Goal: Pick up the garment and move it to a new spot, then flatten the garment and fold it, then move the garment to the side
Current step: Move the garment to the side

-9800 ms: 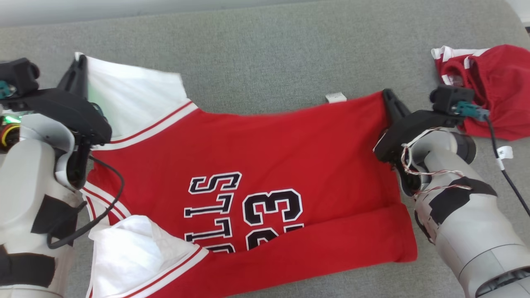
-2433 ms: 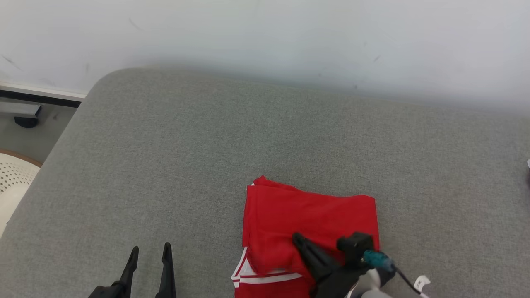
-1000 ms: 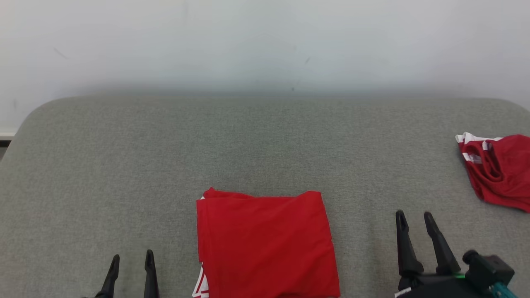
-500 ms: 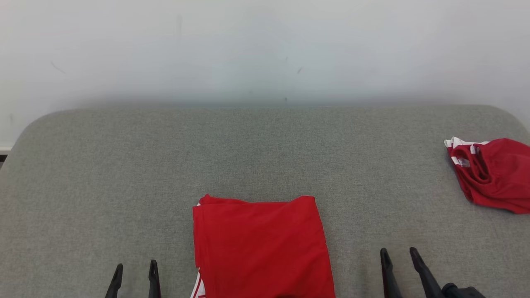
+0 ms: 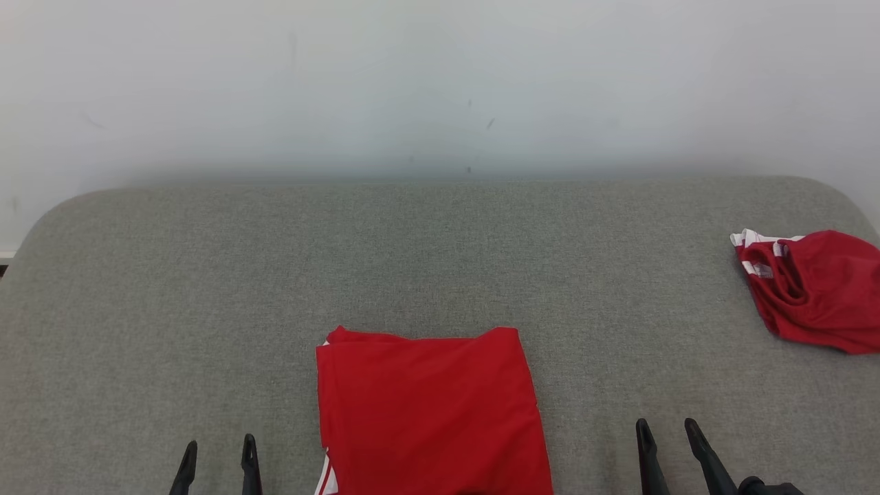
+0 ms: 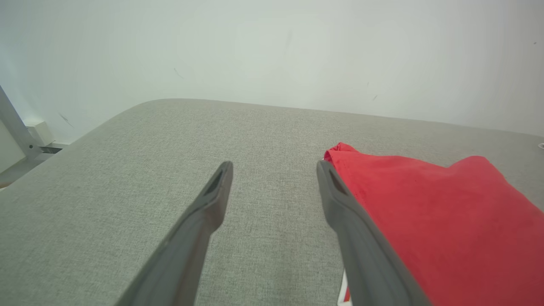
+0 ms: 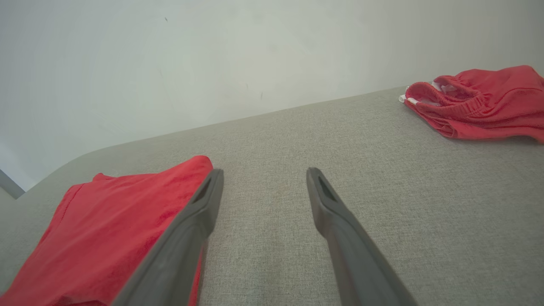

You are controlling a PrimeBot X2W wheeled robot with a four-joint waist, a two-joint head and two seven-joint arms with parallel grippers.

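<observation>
At the lower left of the head view we see our left gripper [image 5: 218, 447], two long dark fingers spread apart with nothing between them. It hovers over the grey upholstered surface [image 5: 172, 309]. In the left wrist view its right-hand finger lies just beside the garment's edge; we cannot tell whether they touch.

In the middle, near our body, lies the garment [image 5: 430, 412], a red sports jersey folded into a compact rectangle. A sliver of white-and-red striped trim peeks out at its near left corner, and its near edge runs off the bottom of the head view. We judge the folding done. The last step, moving it to the side, looks not yet done, since it sits between our two grippers.

To its right our right gripper [image 5: 667, 427] also has its dark fingers parted and is empty, a little way off the garment's right edge. Far right, well apart, a smaller all-red garment [image 5: 815, 292] with thin white edging lies bunched near the surface's rounded corner. The pale wall [image 5: 440, 82] stands behind.

What could go wrong from here:
- If we pinch only the top layer, the fold opens as we lift.
- If we grasp one side alone, the free side sags and the stack slides apart.
- If we drag it, the textured upholstery may hold the bottom layer and wrinkle the bundle.
- If we carry it right, it could land on the smaller garment, or we could grab that one by mistake, since both are red.
</observation>
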